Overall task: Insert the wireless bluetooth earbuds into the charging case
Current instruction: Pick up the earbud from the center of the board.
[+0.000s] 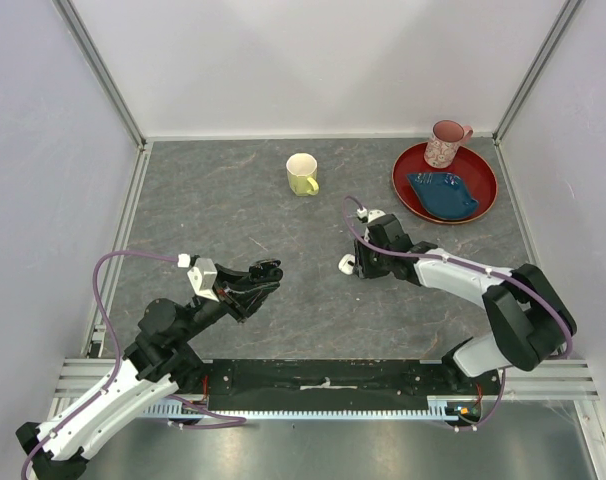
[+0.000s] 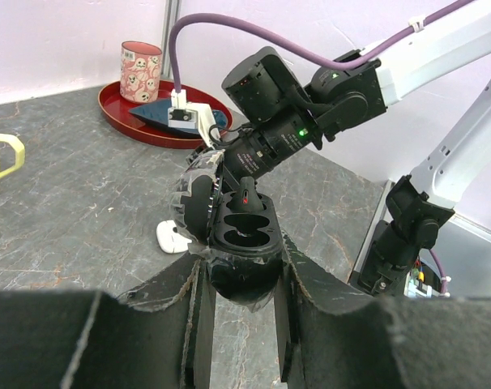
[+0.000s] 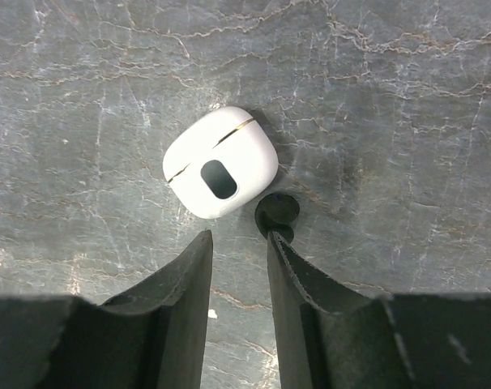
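Black earbud (image 3: 276, 211) half behind right tool (image 3: 239, 237)

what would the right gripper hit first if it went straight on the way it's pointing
likely the small black earbud right at one fingertip, with the glossy white rounded case with a gold seam just beyond; depth is unclear

- The left arm (image 1: 113, 390) rises from its base at the near left and reaches forward and to the right, with the forearm lifted off the desk (image 1: 223, 200).
- The left hand (image 2: 241, 263) faces the other arm. Both its fingers press against the sides of a black charging case (image 2: 244, 223), which it holds clear of the desk.
- The right arm (image 1: 463, 275) bends sharply at the elbow on the near right and stretches leftward toward the middle of the desk.
- The right hand (image 3: 239, 243) points down, close above the desk. A narrow gap parts its fingers, and they grip nothing.
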### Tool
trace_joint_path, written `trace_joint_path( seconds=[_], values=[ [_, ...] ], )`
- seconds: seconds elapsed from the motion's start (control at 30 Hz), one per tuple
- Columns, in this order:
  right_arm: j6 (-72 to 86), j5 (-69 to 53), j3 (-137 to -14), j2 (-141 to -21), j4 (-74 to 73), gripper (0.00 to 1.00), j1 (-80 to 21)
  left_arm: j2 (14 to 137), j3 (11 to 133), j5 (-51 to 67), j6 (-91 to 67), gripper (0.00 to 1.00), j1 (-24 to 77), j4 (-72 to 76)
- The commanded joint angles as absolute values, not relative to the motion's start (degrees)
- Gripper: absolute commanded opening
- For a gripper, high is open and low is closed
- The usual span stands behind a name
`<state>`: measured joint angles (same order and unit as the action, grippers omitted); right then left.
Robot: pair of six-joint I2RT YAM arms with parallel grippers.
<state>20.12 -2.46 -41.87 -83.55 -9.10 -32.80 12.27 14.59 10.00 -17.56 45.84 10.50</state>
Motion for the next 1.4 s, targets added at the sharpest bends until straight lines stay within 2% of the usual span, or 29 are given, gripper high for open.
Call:
trace_joint_path(
  seconds=[0.0, 0.93, 1.03, 1.13, 1.23, 1.37],
  values=[
    [18.7, -1.7, -43.9, -85.2, -7.9, 0.40, -33.0, 12.2, 15.1, 9.8, -19.0, 0.02, 46.0, 13.2],
    [15.3, 4.4, -43.4, -87.1, -9.8, 0.34, -33.4, 12.2, 14.8, 9.8, -19.3, 0.02, 46.0, 13.2],
    [15.5, 5.2, -43.7, -87.2, -9.8, 0.28, -33.6, 12.1, 14.7, 9.8, -19.4, 0.02, 46.1, 13.2],
    [15.9, 5.9, -44.0, -87.0, -10.0, 0.18, -33.5, 12.0, 14.6, 9.7, -19.4, 0.02, 46.0, 13.1],
    [16.7, 6.4, -44.4, -86.1, -10.3, 0.03, -33.6, 12.0, 14.4, 10.0, -19.1, 0.02, 46.0, 13.1],
    [19.5, 6.3, -46.0, -83.9, -12.5, 0.00, -33.5, 12.0, 14.2, 10.7, -17.7, 0.02, 46.0, 13.1]
  ],
)
